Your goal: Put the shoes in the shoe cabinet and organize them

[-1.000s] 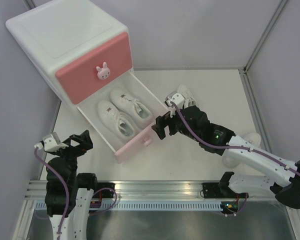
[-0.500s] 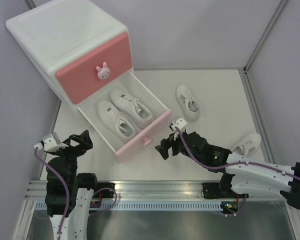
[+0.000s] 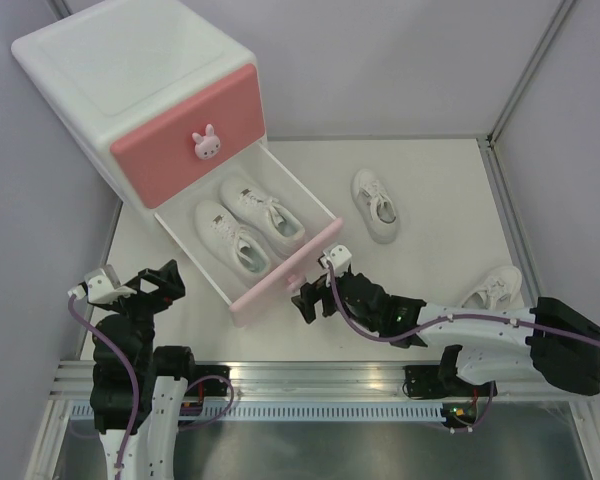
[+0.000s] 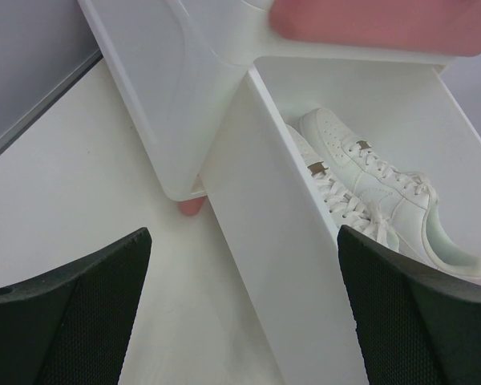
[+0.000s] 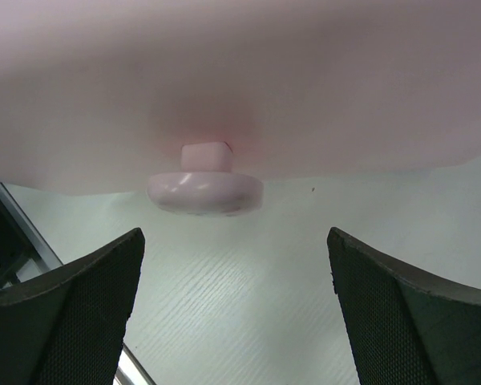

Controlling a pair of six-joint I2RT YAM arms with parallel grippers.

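The shoe cabinet [image 3: 130,80] stands at the back left with its pale pink lower drawer [image 3: 325,232] pulled out. Two white shoes [image 3: 230,238] [image 3: 264,210] lie side by side in the drawer and also show in the left wrist view [image 4: 385,188]. A third shoe [image 3: 375,205] lies on the table to the right of the drawer. A fourth [image 3: 494,287] lies further right, partly behind the right arm. My right gripper [image 3: 306,296] is open and low at the drawer front, just under its knob [image 5: 205,190], holding nothing [image 5: 236,241]. My left gripper [image 3: 148,285] is open and empty beside the drawer's left wall [image 4: 280,265].
Grey walls close in the white table [image 3: 430,180] at the left, back and right. A metal rail [image 3: 310,375] runs along the near edge by the arm bases. A pink cabinet foot [image 4: 191,207] rests on the table ahead of the left gripper.
My right arm has drawn back from the third shoe and dropped low in front of the drawer, its open gripper now facing the knob. The left arm has not moved.
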